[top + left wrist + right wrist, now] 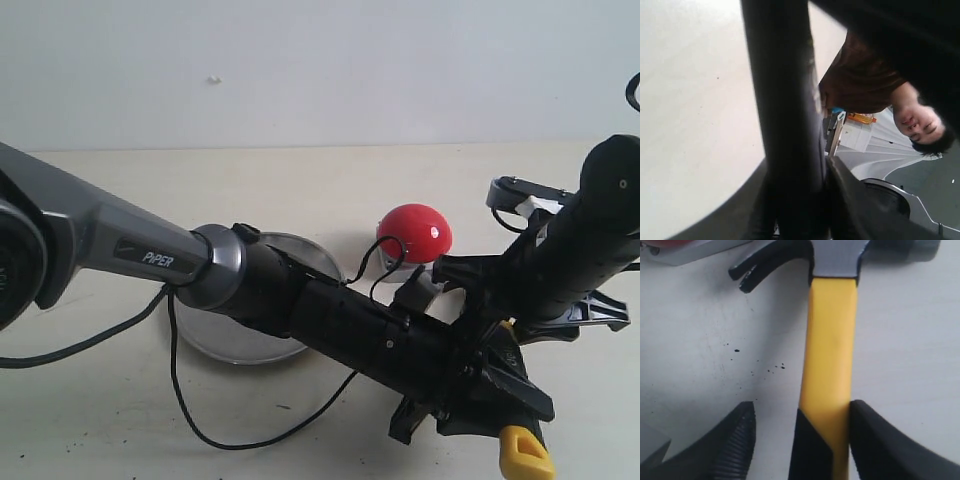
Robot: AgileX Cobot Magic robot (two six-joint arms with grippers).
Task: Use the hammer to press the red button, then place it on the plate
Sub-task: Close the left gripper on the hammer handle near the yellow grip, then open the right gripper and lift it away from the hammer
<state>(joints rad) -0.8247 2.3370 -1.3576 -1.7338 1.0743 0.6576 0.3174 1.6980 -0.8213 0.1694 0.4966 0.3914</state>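
Counting from the left, I make out one grey-and-black left arm (150, 255) reaching across the table (100, 420), one thin black cable (185, 400) drooping from it, and one round silver plate (225, 345) lying partly under that arm. Next comes one red button (415, 232), a glossy dome on a light-grey base (695, 252), standing just past the plate. Right of that sits the one hammer (830, 340). It has a dark metal head with a curved split claw, a yellow neck, a black handle, and a yellow looped end (525, 455) poking out below the left gripper (500, 395). It is over the table to the right of the button and apart from the plate, with its head just beside the button's base. Whether it rests on the surface I cannot tell. The left gripper is clamped across the handle near the loop; in its wrist view dark shapes hug a dark bar on both sides. Farthest right, the one right gripper (807, 437) straddles the hammer where yellow meets black, with its jaws spread. One of its fingers (880, 445) touches the handle, and the other stands off with bare table between.
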